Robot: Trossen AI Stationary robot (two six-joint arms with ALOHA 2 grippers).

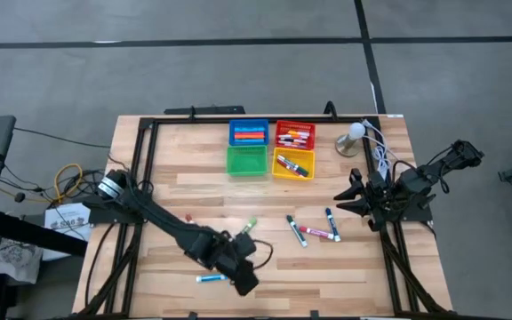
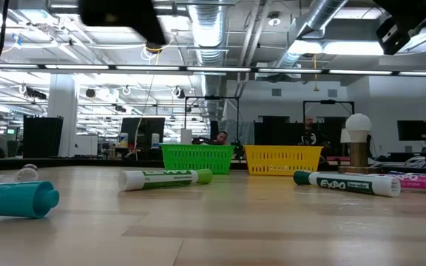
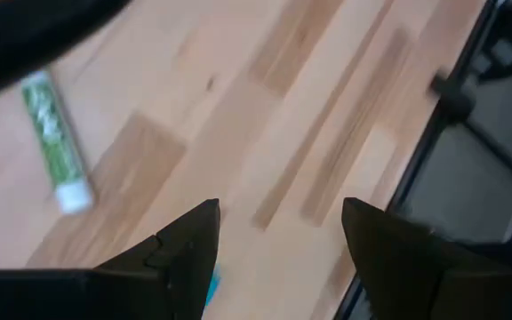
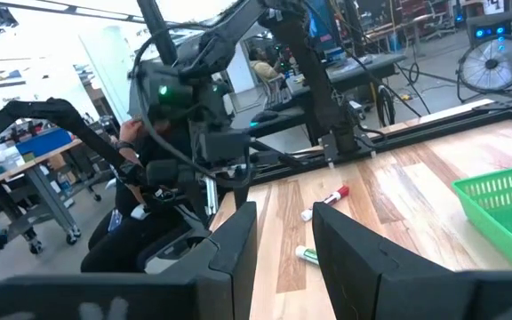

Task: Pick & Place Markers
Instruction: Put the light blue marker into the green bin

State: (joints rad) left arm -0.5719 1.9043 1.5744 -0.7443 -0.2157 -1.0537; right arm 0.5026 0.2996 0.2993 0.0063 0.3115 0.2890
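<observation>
Markers lie loose on the wooden table: a teal-capped one near the front edge, a green one just beyond it, and several more to the right. Others fill the blue, red and yellow bins. My left gripper hangs open above the table, just right of the teal-capped marker, slanting down with bare wood between its fingers. The green marker shows off to one side in the left wrist view. My right gripper waits at the right edge, level, a narrow gap between its fingers.
A green bin stands next to the yellow one at the back centre. A white-bulbed lamp with a cable stands at the back right. A black frame runs along the table's edges. Bare wood lies at the front right.
</observation>
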